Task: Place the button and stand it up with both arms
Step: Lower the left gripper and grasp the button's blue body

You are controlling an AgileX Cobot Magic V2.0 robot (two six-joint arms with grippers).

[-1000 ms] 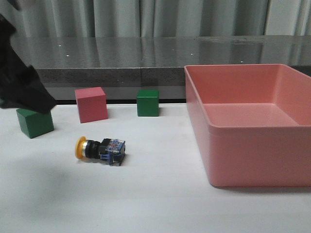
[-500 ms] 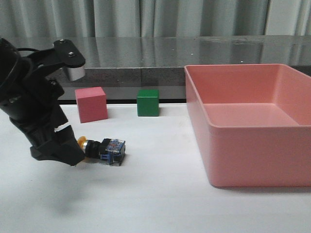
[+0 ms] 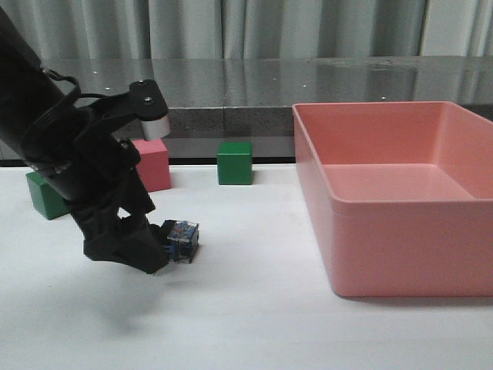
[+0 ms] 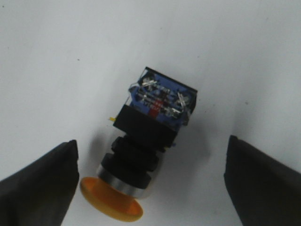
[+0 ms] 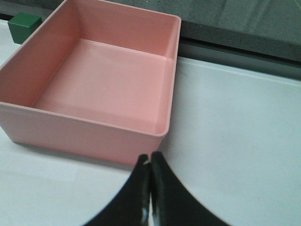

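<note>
Straddling the button [image 4: 153,141], left gripper [image 4: 153,183] spread wide, one dark fingertip [image 4: 40,181] on each side of the part and clear of it, nothing grasped. Button lying on its side on the white worktop [image 4: 70,56]: yellow cap [image 4: 110,205] toward 6 o'clock in the left wrist view, silver ring and black body above it, blue-grey terminal base [image 4: 162,101] toward 12 o'clock, axis tilted slightly toward 1 o'clock. Seen from the front, left gripper [image 3: 127,250] lowered over the cap end, hiding it; only the blue-grey base [image 3: 183,240] exposed at about 3 o'clock of the fingertips. Left arm [image 3: 69,146] rising toward 11 o'clock, silver-grey wrist piece [image 3: 156,123] on top.

Behind the arm, at 12 o'clock of the button, pink cube [image 3: 154,163], partly covered; green cube [image 3: 234,163] at 1 o'clock; second green cube [image 3: 42,194] at 10 o'clock, partly hidden. Large pink bin [image 3: 400,223] well apart at 3 o'clock.

Right gripper [image 5: 149,188] clenched, fingertips pressed together on nothing, hanging over the worktop just beside the near wall of the pink bin [image 5: 84,134].
</note>
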